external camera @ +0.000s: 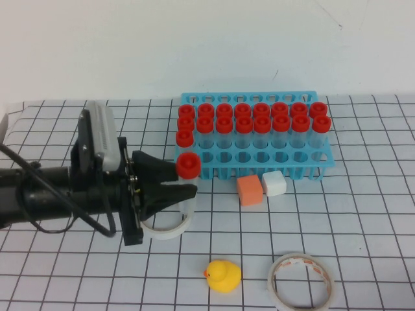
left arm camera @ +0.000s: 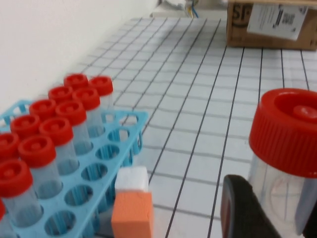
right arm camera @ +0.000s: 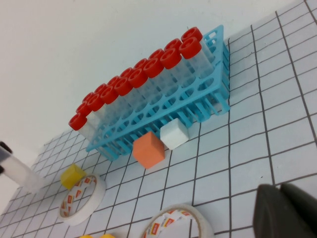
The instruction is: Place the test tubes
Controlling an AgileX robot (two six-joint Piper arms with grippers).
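The left pincer grips a clear, red-capped test tube upright, cap up, long axis vertical, just off the left front corner of the blue plastic rack. An orange cube and a white cube sit at the rack's front, and a tape roll lies under the pincer. The right pincer, closed and empty, hangs well apart from the rack.

Right hand a dark sliver at frame edge; tape roll and test tube partly behind left hand.

Likely a lab: gridded table, blue test-tube rack.
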